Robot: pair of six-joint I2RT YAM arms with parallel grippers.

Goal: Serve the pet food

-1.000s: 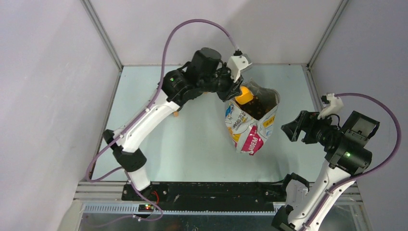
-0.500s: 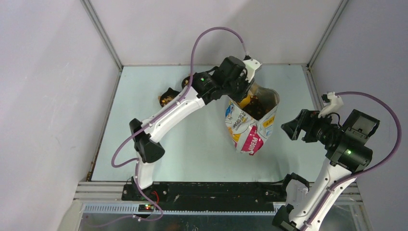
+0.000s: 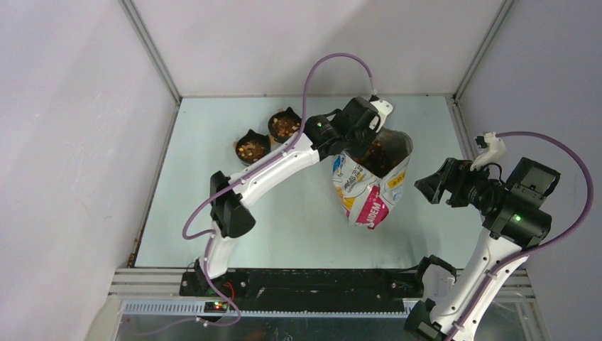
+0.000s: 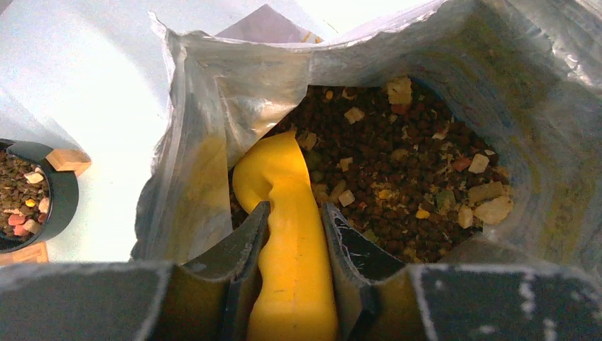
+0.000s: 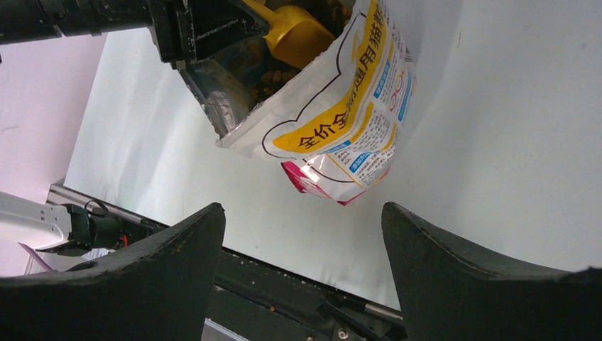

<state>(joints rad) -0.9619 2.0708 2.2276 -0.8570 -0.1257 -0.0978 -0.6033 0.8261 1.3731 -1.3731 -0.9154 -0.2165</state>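
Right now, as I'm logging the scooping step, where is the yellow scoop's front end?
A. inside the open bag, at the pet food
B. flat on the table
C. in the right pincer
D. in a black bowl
A: the left pincer grips the scoop, whose front end reaches the pet food inside the bag.

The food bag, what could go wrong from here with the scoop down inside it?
1. Nothing steadies the bag: the right gripper hangs open, apart from it, so lifting the scoop could tip the bag over.
2. The scoop, held in the left gripper, sits close to the bag's inner wall; it may catch there and spill pet food onto the table.
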